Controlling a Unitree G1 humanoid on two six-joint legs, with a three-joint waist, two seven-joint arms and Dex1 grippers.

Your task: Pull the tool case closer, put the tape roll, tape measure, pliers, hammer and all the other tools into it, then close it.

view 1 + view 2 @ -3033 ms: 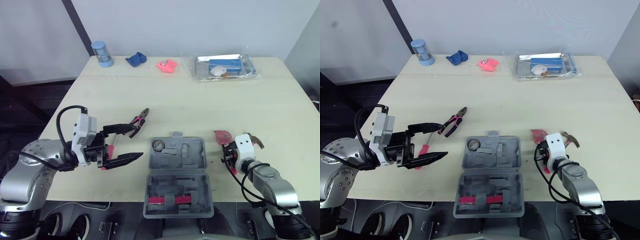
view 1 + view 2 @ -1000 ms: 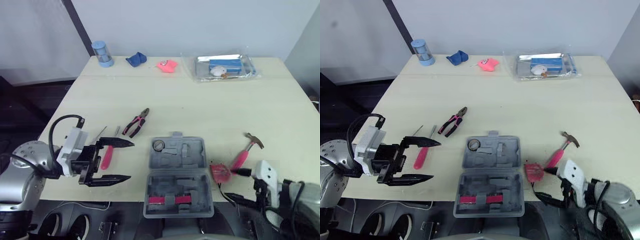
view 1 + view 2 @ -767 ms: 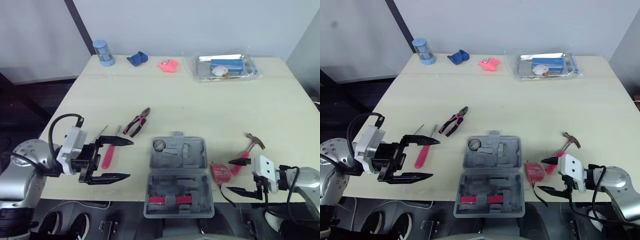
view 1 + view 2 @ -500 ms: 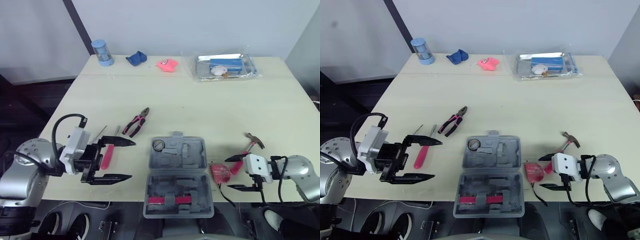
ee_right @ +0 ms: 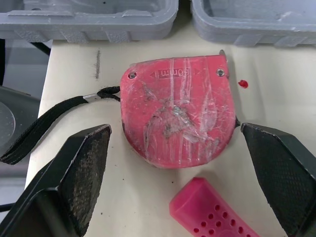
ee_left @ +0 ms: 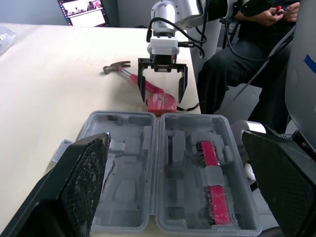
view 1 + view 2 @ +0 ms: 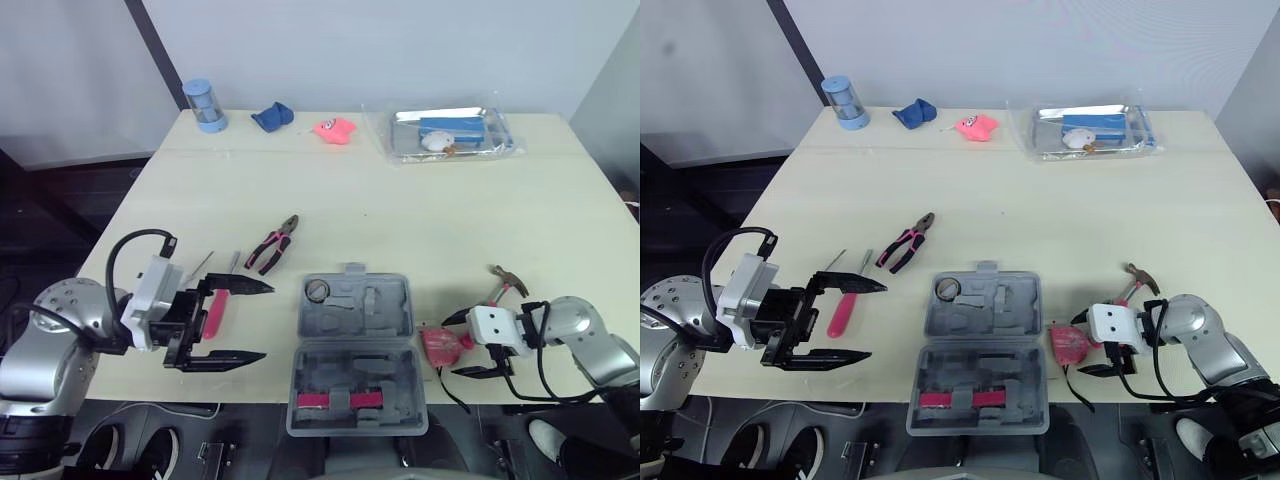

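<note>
Tool case [image 7: 358, 340]: open on the bench [image 7: 400, 200], between your two tools

1. Tool case: lies flat with the lid open. A tape roll [image 7: 317, 291] sits in the corner nearest your left tool.
2. Right tool [image 6: 162, 96]: spread wide. It straddles the red tape measure [image 5: 177, 108], which is clear of both fingers. The hammer [image 7: 503, 277] lies just beside it, away from the case.
3. Left tool [image 7: 266, 321]: spread wide and holding nothing. A pink screwdriver [image 7: 213, 312] lies beside its upper finger, with the pliers [image 7: 273, 245] just beyond.

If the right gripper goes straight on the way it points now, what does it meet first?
Probably the red tape measure, just ahead of the open right gripper; the tool case lies beyond.
</note>
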